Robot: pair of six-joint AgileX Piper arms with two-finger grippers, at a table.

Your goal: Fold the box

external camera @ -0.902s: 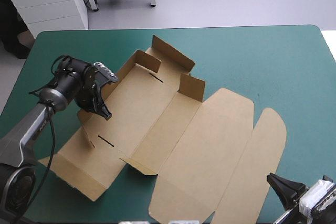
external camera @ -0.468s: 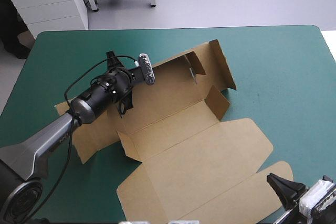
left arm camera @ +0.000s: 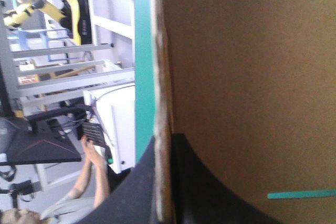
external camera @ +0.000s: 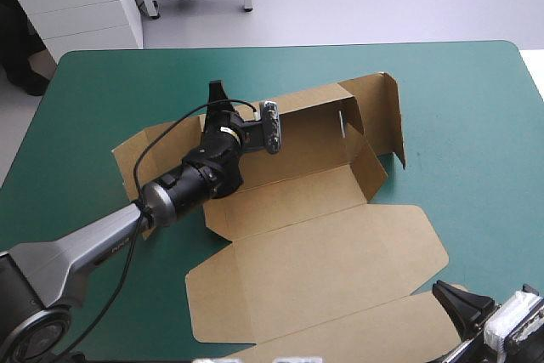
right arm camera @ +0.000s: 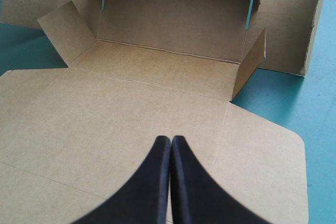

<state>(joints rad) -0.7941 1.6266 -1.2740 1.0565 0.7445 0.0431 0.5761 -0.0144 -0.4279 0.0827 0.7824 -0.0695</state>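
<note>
Pinching raised wall of box (external camera: 314, 244) in left gripper (left arm camera: 164, 145), fingers (left arm camera: 202, 195) clamped on board edge. Holding right gripper (right arm camera: 170, 141) pressed together, empty, flat lid beneath. Best done: firm pinch, swing wall upright along crease, avoid dragging sheet.

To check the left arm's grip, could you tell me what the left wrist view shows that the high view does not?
Left wrist only: the left gripper shut on a wall edge of the box. High only: the lid lying flat, and the right gripper near the table's near right corner. Both: brown board and the teal-green cover.
</note>
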